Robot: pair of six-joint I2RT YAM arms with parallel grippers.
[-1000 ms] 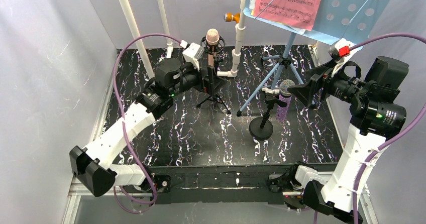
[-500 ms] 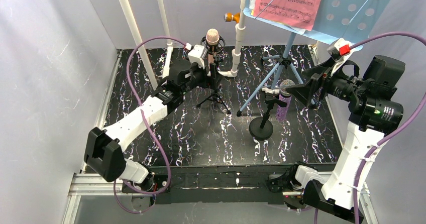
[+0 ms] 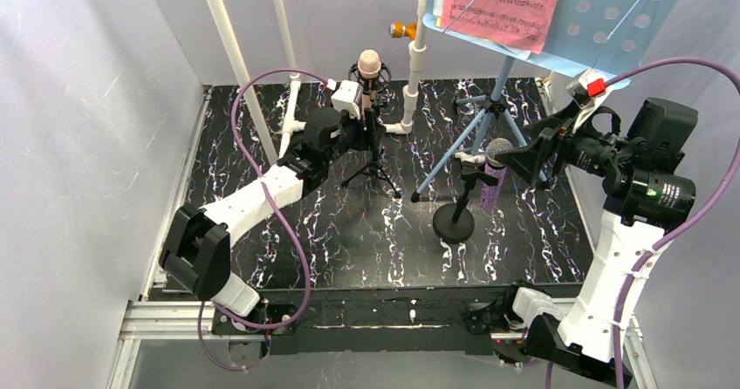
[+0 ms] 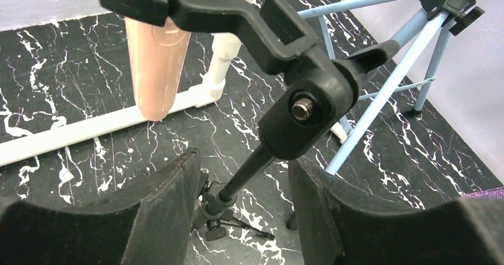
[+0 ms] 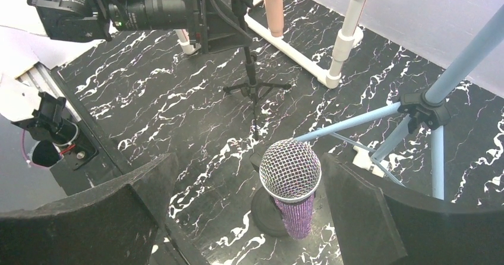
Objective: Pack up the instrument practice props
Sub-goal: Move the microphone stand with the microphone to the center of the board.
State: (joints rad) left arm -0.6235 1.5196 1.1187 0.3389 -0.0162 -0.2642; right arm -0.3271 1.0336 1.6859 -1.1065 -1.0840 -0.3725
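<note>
Left tool has advanced, narrowing around the black tripod mount.

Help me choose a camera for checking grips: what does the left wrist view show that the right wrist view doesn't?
Only left wrist: the pivot bolt on the black tripod mount, close up inside the left gripper. Only right wrist: the purple microphone on its round base. Both: pink microphone, white pipe frame, blue stand legs.
</note>
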